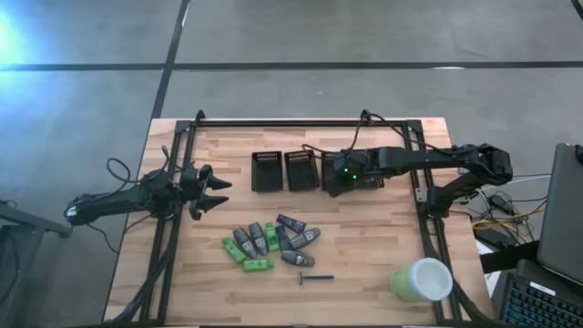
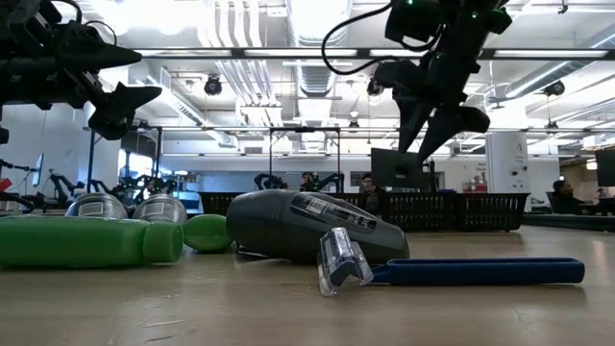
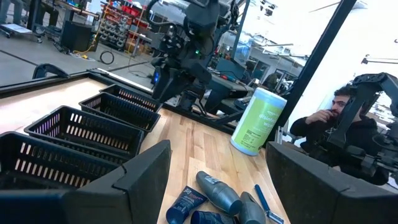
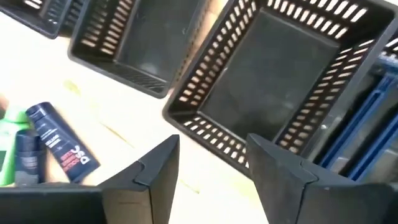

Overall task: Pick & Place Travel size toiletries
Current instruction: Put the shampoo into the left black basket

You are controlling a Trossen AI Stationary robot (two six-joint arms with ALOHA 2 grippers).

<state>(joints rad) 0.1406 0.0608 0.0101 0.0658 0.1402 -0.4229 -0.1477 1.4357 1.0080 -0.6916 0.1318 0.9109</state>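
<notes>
**Hovering over the bins, toiletries untouched**

Covering the rightmost of the black mesh bins (image 1: 272,170) in the high view, the right gripper (image 1: 339,175) and its arm hide that bin almost wholly; only the wrist view shows blue sticks (image 4: 364,127) lying in a bin cut off at the frame edge. The right gripper's fingers stand apart and hold nothing, above an empty bin (image 4: 273,74).

Near the front middle of the table (image 1: 364,246) lie the travel size toiletries (image 1: 269,244), bunched together: grey tubes (image 1: 258,239) mostly lengthwise front to back, some slanted, green packets (image 1: 258,265) on the left and front of the cluster. A thin dark stick (image 1: 314,277) lies apart, crosswise, just in front. Most labels are too small to read.

At the table's left edge the left gripper (image 1: 211,193) hangs with fingers spread, empty, pointing inward. A pale green canister of wipes stands at the front right corner.
</notes>
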